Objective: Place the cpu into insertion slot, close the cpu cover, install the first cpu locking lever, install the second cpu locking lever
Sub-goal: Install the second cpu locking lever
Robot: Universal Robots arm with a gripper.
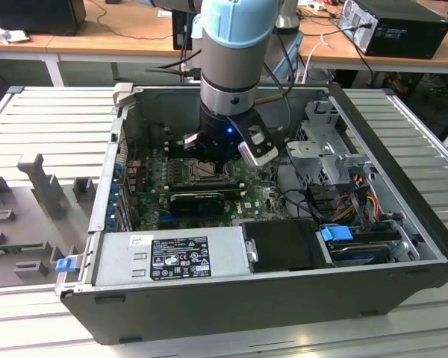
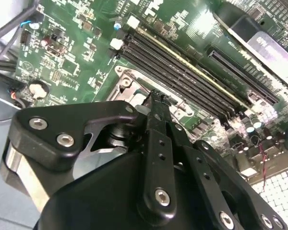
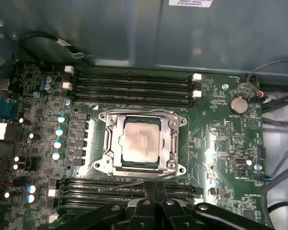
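Down inside the open computer case (image 1: 403,224), the tool (image 3: 151,184) with fingers pressed together and nothing clamped between them. Poised just beside one edge of the socket in both wrist views, tips (image 2: 156,98) aimed at the board. Close to a thin wire lever (image 3: 129,181), which runs slantwise along that same socket edge; touching it or not, cannot tell.

Just beyond the tips, the cpu (image 3: 141,141), flat and square in the insertion slot (image 3: 140,166), dull grey top facing up. First step done, by the look of it. Over it, the cpu cover (image 3: 169,125), lying down flat, framing the chip through its cut-out. Second step judged done as well.

Levers less certain. The thin wire lever not tucked along the frame but angled away from it, so probably not latched. A second bar (image 3: 174,143) along another side of the cover; hooked or free, too hard to read. Locking therefore judged as the part left.

Further out, long memory slots (image 3: 132,88) on both sides of the socket, green motherboard (image 3: 221,158) around them, and the case resting on a ribbed grey tabletop (image 1: 60,119).
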